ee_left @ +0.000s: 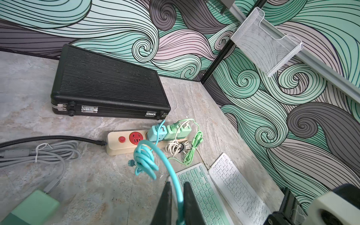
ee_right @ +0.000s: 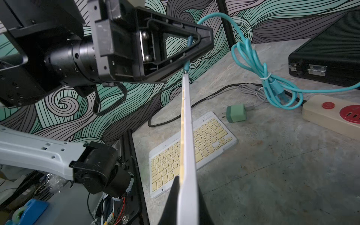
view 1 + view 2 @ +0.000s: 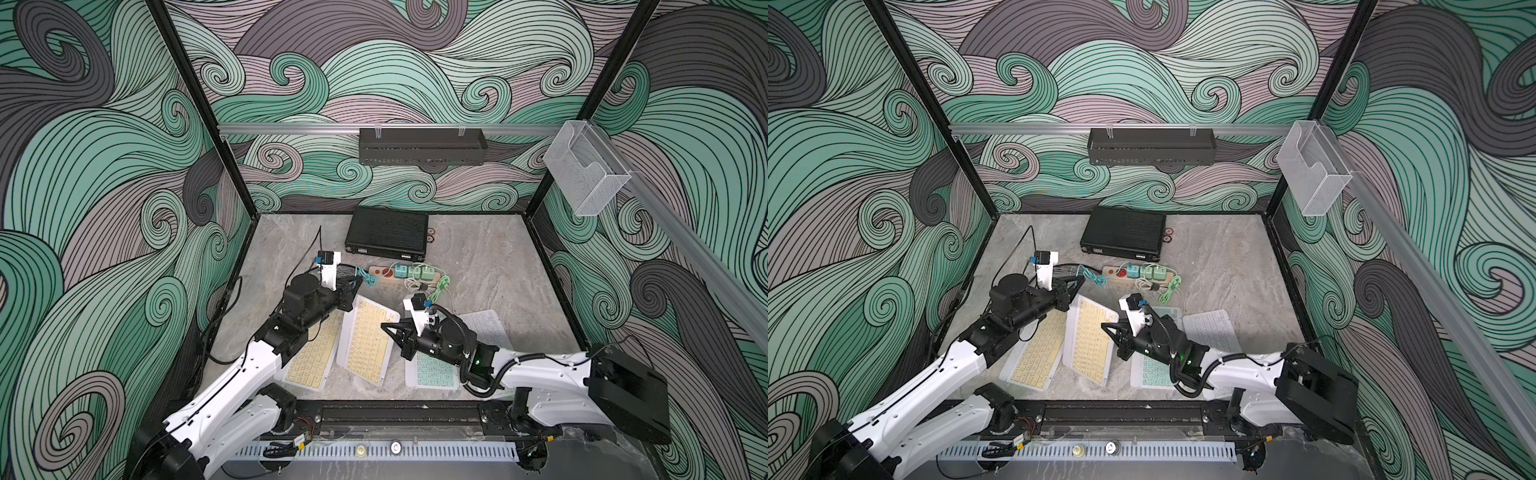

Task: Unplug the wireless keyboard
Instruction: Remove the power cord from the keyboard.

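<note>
Clamping down hard, the right gripper (image 2: pixel 187 196) has its jaws squeezed on the long edge of the yellow-keyed wireless keyboard (image 2: pixel 188 136), and the right wrist view catches that board edge-on, lifted at a tilt. In both top views the keyboard (image 3: pixel 368 340) sits mid-table, with the right gripper (image 3: pixel 386 328) biting its 3 o'clock side.

Up at the keyboard's 12 o'clock end, the left gripper (image 2: pixel 202 39) is pinched nearly closed on the teal cable (image 2: pixel 253 58), just behind the connector. The left wrist view shows it plainly, both fingers (image 1: pixel 191 202) hugging the cable (image 1: pixel 169 165) with barely a gap. The connector's tip meets the keyboard's far edge; seated in the port or just clear of it, I can't tell.

From the grip the cable arcs up, drops into a tied bundle and runs on to the teal charger cube (image 1: pixel 156 132). That cube is plugged into the beige power strip (image 1: pixel 116 144), which lies at 12 o'clock from the keyboard.

A second yellow keyboard (image 3: pixel 311 357) lies flat at 9 o'clock, just beside the held one. A green keyboard (image 3: pixel 432 370) sits at 4 o'clock and a white keyboard (image 3: pixel 486 328) at 3 o'clock. A black ribbed case (image 3: pixel 386 232) rests at the table's 12 o'clock edge
</note>
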`<act>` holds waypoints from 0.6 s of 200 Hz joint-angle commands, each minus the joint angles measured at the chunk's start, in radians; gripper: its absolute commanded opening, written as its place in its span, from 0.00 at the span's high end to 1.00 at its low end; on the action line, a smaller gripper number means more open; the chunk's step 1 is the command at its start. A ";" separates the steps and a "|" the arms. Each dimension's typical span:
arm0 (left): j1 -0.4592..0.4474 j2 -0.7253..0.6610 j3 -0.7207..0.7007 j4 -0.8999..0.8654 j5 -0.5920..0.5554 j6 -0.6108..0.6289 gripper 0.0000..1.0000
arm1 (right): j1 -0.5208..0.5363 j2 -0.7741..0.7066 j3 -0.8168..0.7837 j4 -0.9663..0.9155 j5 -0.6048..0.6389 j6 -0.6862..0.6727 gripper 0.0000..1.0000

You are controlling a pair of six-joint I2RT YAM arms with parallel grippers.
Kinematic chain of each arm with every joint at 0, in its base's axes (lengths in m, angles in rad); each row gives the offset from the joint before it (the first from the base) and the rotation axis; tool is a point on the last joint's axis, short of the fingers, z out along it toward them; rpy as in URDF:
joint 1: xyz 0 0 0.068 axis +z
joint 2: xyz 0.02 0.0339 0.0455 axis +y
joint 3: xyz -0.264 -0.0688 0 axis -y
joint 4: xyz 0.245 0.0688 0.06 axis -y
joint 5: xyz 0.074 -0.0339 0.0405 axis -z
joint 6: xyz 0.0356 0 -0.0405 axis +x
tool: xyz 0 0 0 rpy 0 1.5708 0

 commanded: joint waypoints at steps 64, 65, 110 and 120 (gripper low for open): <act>-0.006 0.002 0.070 -0.062 -0.047 0.038 1.00 | 0.013 -0.064 0.010 -0.021 0.035 -0.034 1.00; -0.006 0.002 0.069 -0.061 -0.047 0.040 1.00 | 0.012 -0.065 0.011 -0.023 0.035 -0.034 1.00; -0.062 0.055 0.107 -0.126 -0.204 0.157 1.00 | 0.016 -0.101 -0.027 -0.061 0.072 -0.058 1.00; -0.068 0.062 0.112 -0.129 -0.221 0.161 1.00 | 0.018 -0.106 -0.035 -0.061 0.072 -0.059 1.00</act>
